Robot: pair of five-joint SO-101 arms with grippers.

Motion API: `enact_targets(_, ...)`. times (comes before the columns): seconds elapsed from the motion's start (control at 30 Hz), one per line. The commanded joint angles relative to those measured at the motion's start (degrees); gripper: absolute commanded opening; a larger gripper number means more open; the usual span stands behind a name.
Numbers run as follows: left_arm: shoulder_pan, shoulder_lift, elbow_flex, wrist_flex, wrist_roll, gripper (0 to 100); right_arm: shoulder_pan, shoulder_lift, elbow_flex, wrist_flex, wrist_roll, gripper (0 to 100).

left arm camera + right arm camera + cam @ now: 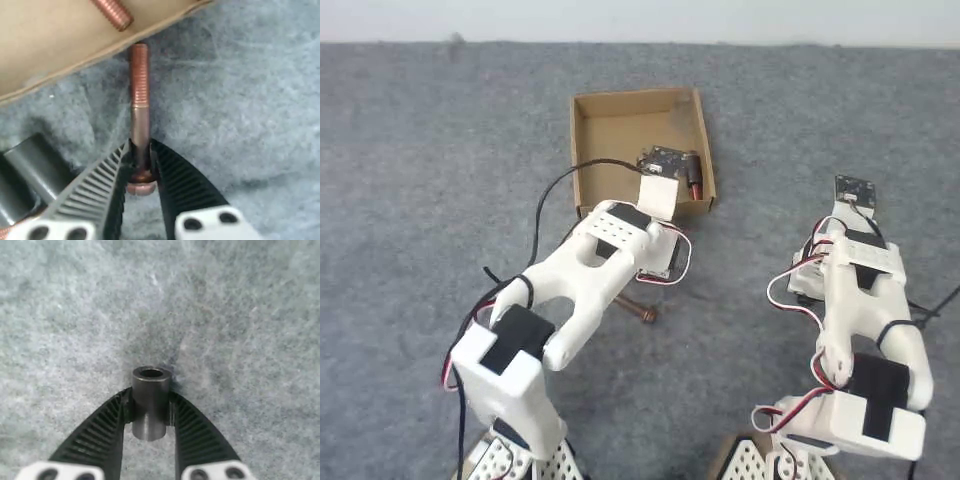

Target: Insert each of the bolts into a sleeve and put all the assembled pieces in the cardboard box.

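My left gripper is shut on a copper bolt near its head. The bolt's threaded end points at the outer wall of the cardboard box, close to its edge, just above the carpet. My right gripper is shut on a dark sleeve held upright over the carpet, bore showing. From above, the left arm ends at the near wall of the box. The right arm stands well to the right. A piece lies inside the box by its right wall; its threaded end shows.
A copper bolt lies on the grey carpet beside the left arm. A dark cylinder rests on the carpet next to my left fingers. Open carpet stretches left of the box and between the two arms.
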Motion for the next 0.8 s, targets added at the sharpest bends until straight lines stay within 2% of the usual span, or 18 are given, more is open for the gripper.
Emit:
enact_targets(0.0, -0.18, -0.35, -3.03, 0.53, -1.41, 1, 0.13, -3.65, -1.76, -0.31, 0.7, 0.6)
enact_targets(0.1, -0.18, -1.14, -3.03, 0.97, -4.57, 1, 0.13, -3.65, -1.76, -0.31, 0.7, 0.6)
enact_targets(0.33, 0.18, -6.33, -2.77, 1.14, -30.33, 1, -0.48, -3.65, -1.76, -0.4, 0.7, 0.7)
enact_targets(0.6, 8.88, -14.68, 2.86, 2.46, -45.71, 1, -0.4, -3.65, -1.76, -0.75, 0.7, 0.7)
enact_targets(0.77, 13.19, -15.12, 5.76, 2.73, -50.11, 1, -0.4, -3.65, -1.76, -0.75, 0.7, 0.7)
